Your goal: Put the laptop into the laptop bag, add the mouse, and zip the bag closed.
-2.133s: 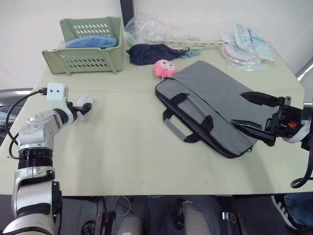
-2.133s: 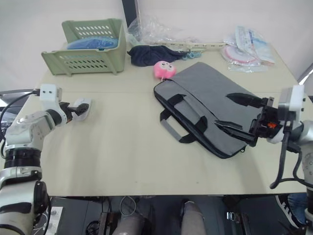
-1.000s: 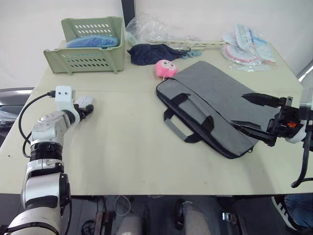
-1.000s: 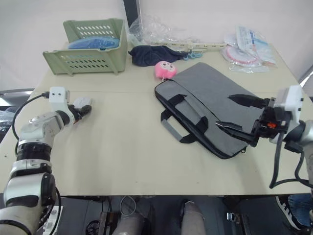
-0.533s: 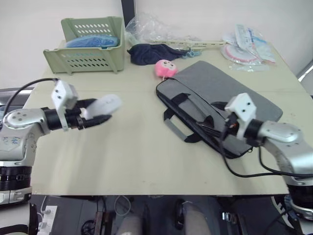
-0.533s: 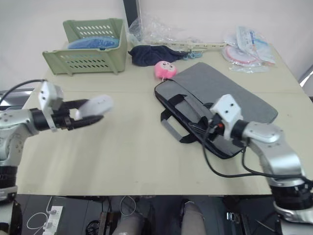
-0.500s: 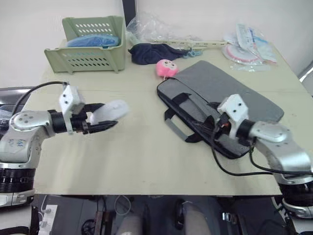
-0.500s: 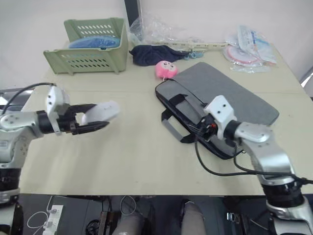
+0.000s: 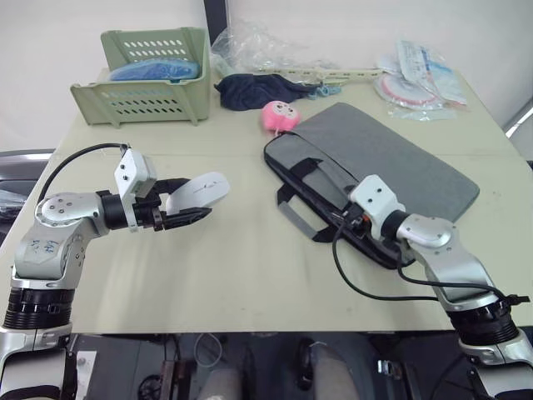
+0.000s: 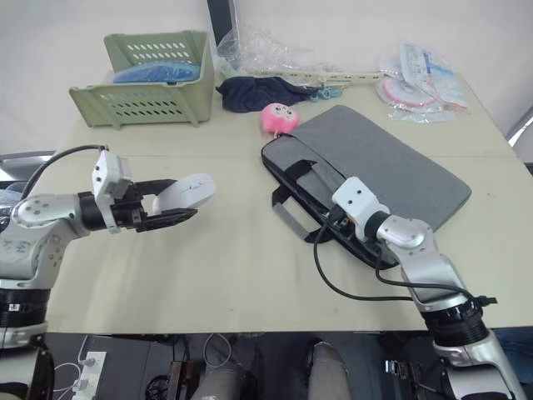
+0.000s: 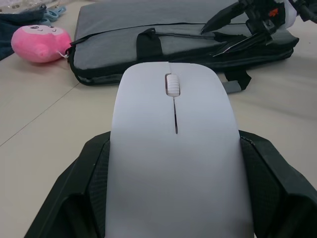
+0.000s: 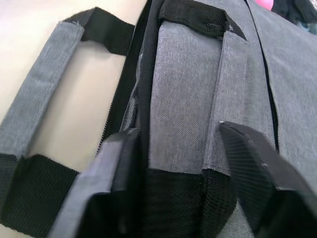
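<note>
Operator: While the left gripper [image 9: 190, 205] carries the mouse [image 9: 198, 191] above the table [image 9: 216, 275], what failure modes apply?

Technician: Two are likely. First, loss of grasp: the mouse is smooth, glossy plastic, and in the left wrist view it sits between the two black fingers [image 11: 89, 171], held by its sides, so a fast swing or a tilt could slide it out. Second, a missed insertion: the bag [image 9: 375, 175] opening at its near edge looks narrow, so the mouse could catch on the zipper edge or a handle [image 12: 59, 74] and drop beside the bag.

Operator: State of the right gripper [image 10: 333, 223]?

Technician: Its fingers straddle the bag's upper panel at the handle side, spread, with fabric between them. If that hold slips, the slot would probably fall shut.

Operator: Appearance of the mouse?

Technician: White, flat, oval, with a scroll wheel and a centre seam, pointing toward the bag, well apart from it. No laptop is exposed; whether it sits inside the bag cannot be determined.
</note>
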`<state>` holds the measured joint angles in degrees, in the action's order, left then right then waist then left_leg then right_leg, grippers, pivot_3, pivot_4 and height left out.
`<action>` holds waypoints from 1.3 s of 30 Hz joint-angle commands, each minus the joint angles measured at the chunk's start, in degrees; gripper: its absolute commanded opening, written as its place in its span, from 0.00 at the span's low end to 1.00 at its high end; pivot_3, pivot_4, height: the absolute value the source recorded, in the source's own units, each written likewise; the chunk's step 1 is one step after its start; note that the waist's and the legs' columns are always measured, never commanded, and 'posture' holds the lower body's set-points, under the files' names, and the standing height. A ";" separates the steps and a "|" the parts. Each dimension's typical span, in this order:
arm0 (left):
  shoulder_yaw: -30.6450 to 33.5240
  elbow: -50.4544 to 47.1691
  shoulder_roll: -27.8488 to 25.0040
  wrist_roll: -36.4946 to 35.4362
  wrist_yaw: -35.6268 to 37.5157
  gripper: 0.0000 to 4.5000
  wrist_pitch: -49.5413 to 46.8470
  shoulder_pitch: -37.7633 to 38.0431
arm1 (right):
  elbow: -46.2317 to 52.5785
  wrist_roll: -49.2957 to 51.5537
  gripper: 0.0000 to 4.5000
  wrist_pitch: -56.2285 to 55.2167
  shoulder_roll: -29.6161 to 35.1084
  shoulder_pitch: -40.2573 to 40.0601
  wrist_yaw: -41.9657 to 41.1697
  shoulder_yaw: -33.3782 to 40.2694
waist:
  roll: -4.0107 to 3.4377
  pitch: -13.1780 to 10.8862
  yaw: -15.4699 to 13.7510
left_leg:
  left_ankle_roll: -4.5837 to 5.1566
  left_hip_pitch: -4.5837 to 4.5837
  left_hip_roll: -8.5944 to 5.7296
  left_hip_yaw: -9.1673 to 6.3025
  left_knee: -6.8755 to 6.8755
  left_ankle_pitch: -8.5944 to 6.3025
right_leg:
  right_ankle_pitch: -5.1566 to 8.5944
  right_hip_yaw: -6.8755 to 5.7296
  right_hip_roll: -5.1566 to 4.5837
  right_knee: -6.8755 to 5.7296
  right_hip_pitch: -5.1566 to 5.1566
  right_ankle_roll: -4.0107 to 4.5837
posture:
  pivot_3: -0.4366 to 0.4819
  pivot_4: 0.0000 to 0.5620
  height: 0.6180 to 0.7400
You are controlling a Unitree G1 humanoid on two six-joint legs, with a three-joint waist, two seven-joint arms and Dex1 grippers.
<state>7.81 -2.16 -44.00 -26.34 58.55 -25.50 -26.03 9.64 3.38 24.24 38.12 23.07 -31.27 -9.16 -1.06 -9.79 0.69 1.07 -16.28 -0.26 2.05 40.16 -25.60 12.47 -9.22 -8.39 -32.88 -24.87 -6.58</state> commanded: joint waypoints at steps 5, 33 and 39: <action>-2.05 -2.36 0.74 -0.35 0.13 0.64 -0.89 -1.10 | 3.30 7.70 0.01 3.03 -2.00 0.98 -1.93 8.94 | 0.00 0.00 -0.05 | 0.00 0.00 0.00 -0.01 0.01 0.00 | 0.00 0.01 0.00 0.00 0.01 0.00 | 0.48 0.27 1.00; -21.42 27.38 33.66 19.19 -22.21 0.64 5.74 -26.71 | 16.07 34.00 0.01 39.65 -17.35 25.80 12.61 21.69 | -0.04 -0.01 0.91 | 0.05 -0.26 -0.07 0.10 0.11 0.03 | -0.01 0.06 0.08 -0.13 -0.36 0.02 | 0.48 0.27 1.00; -20.45 36.73 37.93 20.84 -24.63 0.64 8.45 -31.76 | 16.75 35.04 0.01 41.10 -17.91 26.24 14.10 22.01 | -0.04 -0.01 0.92 | 0.08 -0.32 -0.06 0.13 0.10 0.04 | -0.01 0.08 0.08 -0.18 -0.43 0.02 | 0.48 0.27 1.00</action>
<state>-13.90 29.11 -8.10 -6.67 35.62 -20.14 -53.71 21.62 35.73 66.04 20.53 46.49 -18.09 10.61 -1.10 -9.80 1.61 1.15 -16.61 -0.32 2.18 40.26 -25.56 12.46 -9.14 -8.31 -33.06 -25.31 -6.56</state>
